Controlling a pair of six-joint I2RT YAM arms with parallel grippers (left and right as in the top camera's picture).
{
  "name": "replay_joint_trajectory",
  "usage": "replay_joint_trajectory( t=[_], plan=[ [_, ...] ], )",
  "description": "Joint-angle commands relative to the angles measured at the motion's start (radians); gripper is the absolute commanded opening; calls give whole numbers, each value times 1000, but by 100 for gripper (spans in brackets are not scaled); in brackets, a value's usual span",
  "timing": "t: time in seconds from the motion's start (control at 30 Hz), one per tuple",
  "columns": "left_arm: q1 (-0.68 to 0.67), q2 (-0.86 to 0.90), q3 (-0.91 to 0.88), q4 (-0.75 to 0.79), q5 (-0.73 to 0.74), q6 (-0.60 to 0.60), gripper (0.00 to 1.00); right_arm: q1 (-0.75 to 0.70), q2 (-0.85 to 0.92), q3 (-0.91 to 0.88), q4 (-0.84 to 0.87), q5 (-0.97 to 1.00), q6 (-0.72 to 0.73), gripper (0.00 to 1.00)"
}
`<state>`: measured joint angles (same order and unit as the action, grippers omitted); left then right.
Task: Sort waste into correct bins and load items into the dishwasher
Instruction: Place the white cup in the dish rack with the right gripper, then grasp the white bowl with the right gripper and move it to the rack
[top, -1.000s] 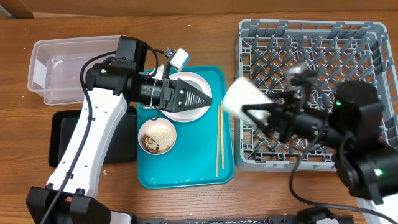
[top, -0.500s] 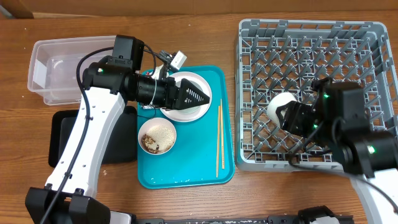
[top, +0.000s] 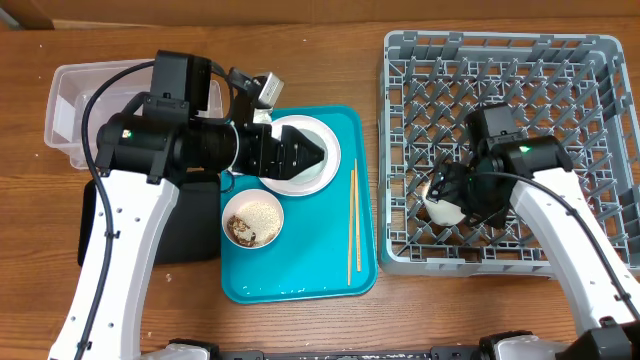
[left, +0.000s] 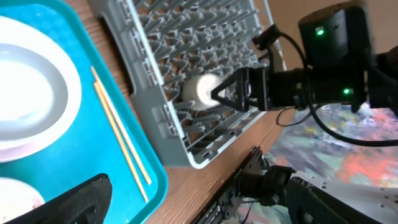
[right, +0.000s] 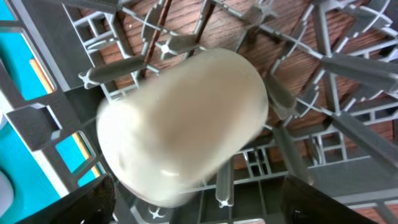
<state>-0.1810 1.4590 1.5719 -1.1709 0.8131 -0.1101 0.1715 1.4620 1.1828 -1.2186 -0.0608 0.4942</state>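
Observation:
A small white cup (right: 180, 124) lies on its side among the pegs of the grey dish rack (top: 500, 60), near its front left. My right gripper (right: 205, 208) hangs just over it, open, with both fingers clear of the cup. The cup (top: 437, 207) also shows beside that gripper (top: 447, 192) from overhead. My left gripper (top: 318, 152) hovers open and empty above a white plate on the teal tray. A small pinkish bowl (top: 252, 218) holds rice and brown scraps. Wooden chopsticks (top: 352, 225) lie along the tray's right side.
The teal tray (top: 300, 280) sits mid-table. A clear tub (top: 75, 110) stands at the back left, with a black tray (top: 92, 230) in front of it under my left arm. The rack's latticed walls rise around my right gripper.
My right gripper carried the cup down into the rack and opened, and the cup now rests on the pegs. My left arm drew back slightly to the left.

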Motion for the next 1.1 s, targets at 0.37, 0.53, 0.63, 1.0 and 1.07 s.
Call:
replay_joint_trajectory(
  t=[0.37,0.53,0.63,1.0,1.07],
  plan=[
    [25,-63,224,-195,-440,-141,82,285,-162,141,316,-266,-162,87],
    [25,-152,328,-240,-745,-258,87,435,-65,141,437,-122,-97,83],
    [25,-217,330,-240,-825,-273,97,472,31,141,502,-50,-28,81],
    [25,-330,330,-304,-877,-271,100,416,402,142,799,-35,95,69],
    [25,-328,330,-325,-876,-271,100,410,451,142,826,-45,113,68]
  ],
)
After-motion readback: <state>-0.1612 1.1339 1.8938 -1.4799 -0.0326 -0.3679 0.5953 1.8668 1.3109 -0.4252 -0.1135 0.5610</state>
